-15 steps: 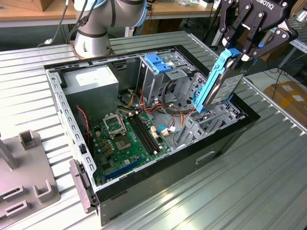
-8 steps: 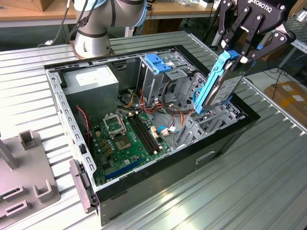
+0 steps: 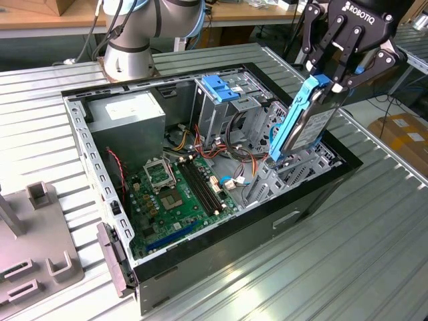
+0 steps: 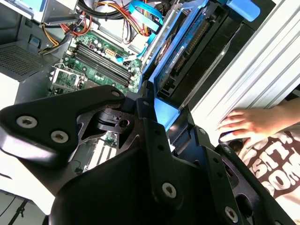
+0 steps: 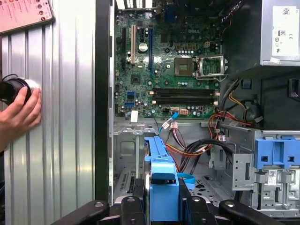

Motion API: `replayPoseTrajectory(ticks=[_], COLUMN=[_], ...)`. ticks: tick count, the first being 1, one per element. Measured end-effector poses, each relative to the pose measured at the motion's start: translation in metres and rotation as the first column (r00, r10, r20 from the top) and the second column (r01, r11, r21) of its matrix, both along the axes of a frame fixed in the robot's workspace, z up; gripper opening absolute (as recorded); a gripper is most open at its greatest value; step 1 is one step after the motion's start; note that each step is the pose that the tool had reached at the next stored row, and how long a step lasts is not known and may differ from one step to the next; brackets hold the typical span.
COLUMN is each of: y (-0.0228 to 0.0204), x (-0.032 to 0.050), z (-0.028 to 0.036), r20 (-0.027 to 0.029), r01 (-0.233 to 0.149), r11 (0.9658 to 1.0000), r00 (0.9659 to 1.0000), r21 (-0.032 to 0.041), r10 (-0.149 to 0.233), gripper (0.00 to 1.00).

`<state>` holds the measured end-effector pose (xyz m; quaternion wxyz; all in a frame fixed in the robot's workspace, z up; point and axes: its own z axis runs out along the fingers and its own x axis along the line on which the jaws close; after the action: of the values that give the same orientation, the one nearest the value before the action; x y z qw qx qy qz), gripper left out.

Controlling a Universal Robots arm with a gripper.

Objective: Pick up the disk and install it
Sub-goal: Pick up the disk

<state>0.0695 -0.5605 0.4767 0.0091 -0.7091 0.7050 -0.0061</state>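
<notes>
The disk [image 3: 309,127] is a grey drive in a bright blue bracket, hanging tilted over the open computer case [image 3: 221,247] on the exterior view's right. My gripper [image 3: 329,81] is shut on the bracket's upper end. The disk's lower end dips toward the metal bay [image 3: 294,170] at that side of the case; whether it touches the bay I cannot tell. In the first wrist view the blue bracket [image 5: 161,180] sits between my black fingers [image 5: 137,199]. In the second wrist view the disk [image 4: 185,56] runs away from the gripper [image 4: 164,112].
A fixed drive cage with a blue top [image 3: 217,87] stands at the back of the case, beside loose cables [image 3: 234,150]. The motherboard [image 3: 180,190] and power supply [image 3: 127,114] fill the rest. A person's hand [image 5: 18,115] rests on a black round object on the slatted table [image 3: 348,267].
</notes>
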Motion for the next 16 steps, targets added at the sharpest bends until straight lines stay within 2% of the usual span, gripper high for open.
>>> replayPoseTrajectory(ticks=[8,10,16], y=[-0.0015,-0.0015,-0.0015], x=[0.0,0.0,0.0], z=[-0.0039,-0.0073,-0.0082], r20=[0.0,0.0,0.0], r01=[0.005,0.005,0.015], r11=[1.0,1.0,0.9999], r00=[1.0,1.0,0.9999], r21=[-0.0003,-0.0002,-0.0002], r10=[-0.005,-0.005,-0.015], gripper=[0.37,0.37,0.37])
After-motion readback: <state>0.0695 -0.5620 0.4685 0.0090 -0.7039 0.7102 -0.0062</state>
